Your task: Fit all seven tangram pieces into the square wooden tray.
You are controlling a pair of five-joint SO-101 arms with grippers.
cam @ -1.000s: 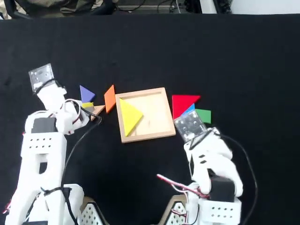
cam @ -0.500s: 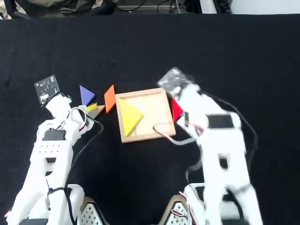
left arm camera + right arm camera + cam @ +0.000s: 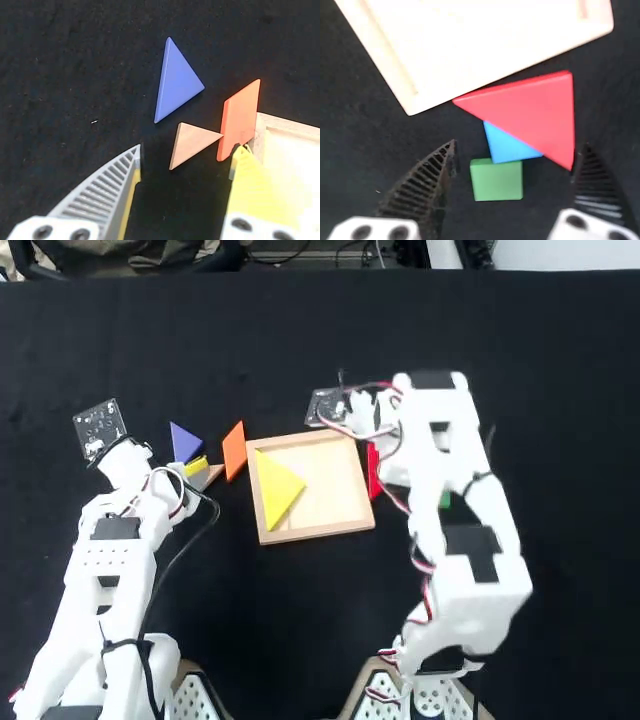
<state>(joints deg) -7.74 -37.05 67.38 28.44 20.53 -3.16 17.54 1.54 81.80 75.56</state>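
One of seven looks done: only the yellow triangle (image 3: 273, 488) lies in the tray (image 3: 320, 531), while the red triangle (image 3: 530, 112), blue piece (image 3: 505, 145) and green square (image 3: 497, 179) lie below the wide-open, empty right pincer (image 3: 517, 147), and the violet triangle (image 3: 176, 82), orange piece (image 3: 241, 119) and tan triangle (image 3: 190, 142) lie below the less widely open, empty left pincer (image 3: 189, 148).

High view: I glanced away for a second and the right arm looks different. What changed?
The right gripper swung forward from the table's near side; its open fingers now hang over the red triangle, blue triangle and green square beside the wooden tray. The left gripper drew back slightly. No piece moved; nothing was grasped.
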